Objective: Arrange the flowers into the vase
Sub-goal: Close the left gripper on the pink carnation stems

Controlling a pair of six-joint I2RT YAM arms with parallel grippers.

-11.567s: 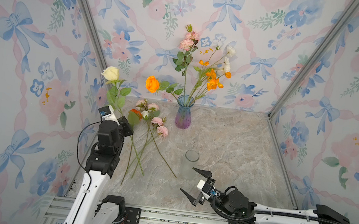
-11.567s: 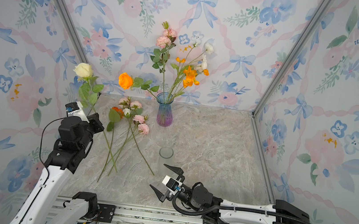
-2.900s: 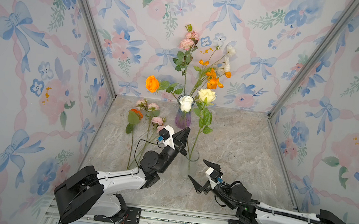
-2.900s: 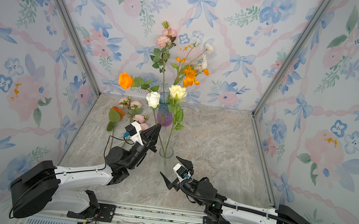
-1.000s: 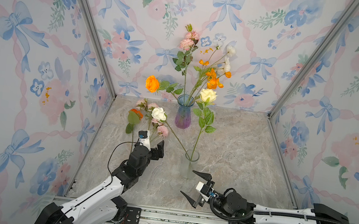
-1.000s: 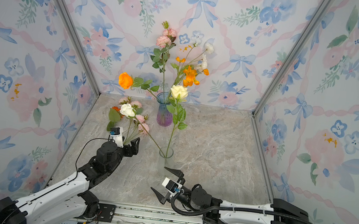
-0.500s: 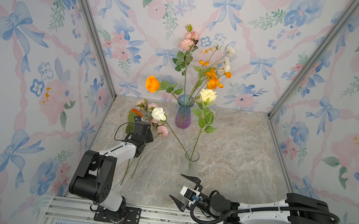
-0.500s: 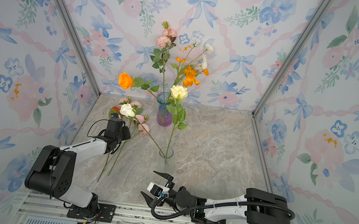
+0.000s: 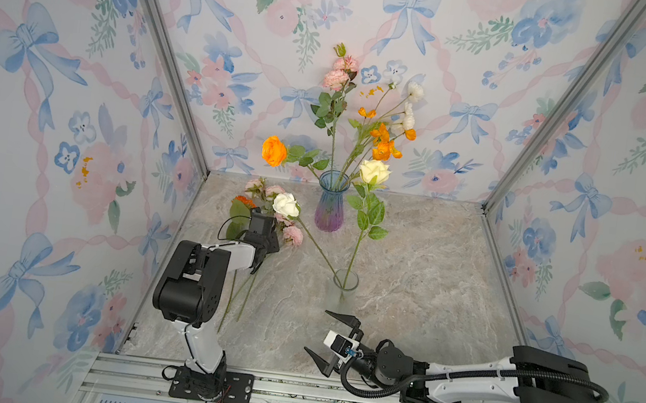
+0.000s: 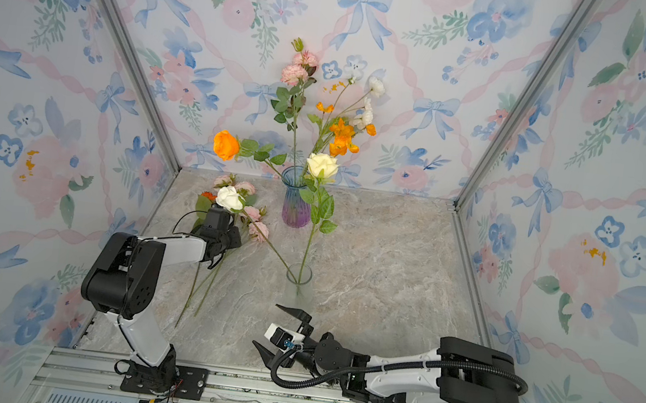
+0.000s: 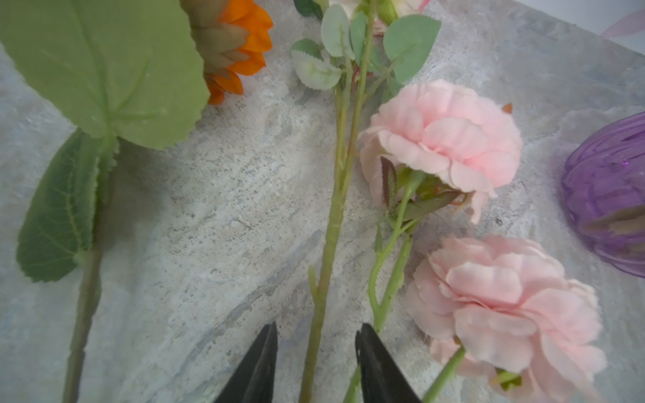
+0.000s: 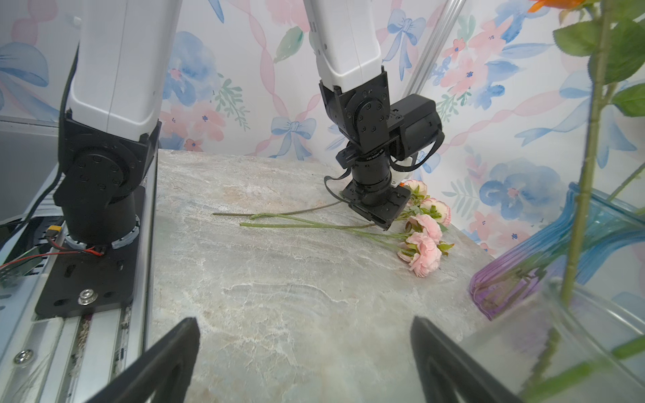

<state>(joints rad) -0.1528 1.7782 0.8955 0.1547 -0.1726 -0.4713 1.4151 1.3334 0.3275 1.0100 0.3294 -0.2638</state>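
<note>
Two roses stand on thin green stems in the clear glass vase (image 9: 345,284) near the table's middle: white rose (image 9: 286,204), cream rose (image 9: 374,171). Four ruffled pink blooms (image 12: 424,226) and one orange sunflower (image 11: 241,45) lie flat on the marble-look table (image 9: 430,266) by the left wall. Left gripper (image 11: 317,326) low over them, jaws part-way apart astride one stem, not touching it. Right gripper (image 9: 315,330) spread wide, empty, near the front. One ribbed blue-purple vase (image 9: 329,211) at the back holds several sprays.

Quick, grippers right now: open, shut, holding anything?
Left gripper: open, jaws either side of a green flower stem, gaps visible, not clamped.
Right gripper: open wide, holding nothing.
</note>
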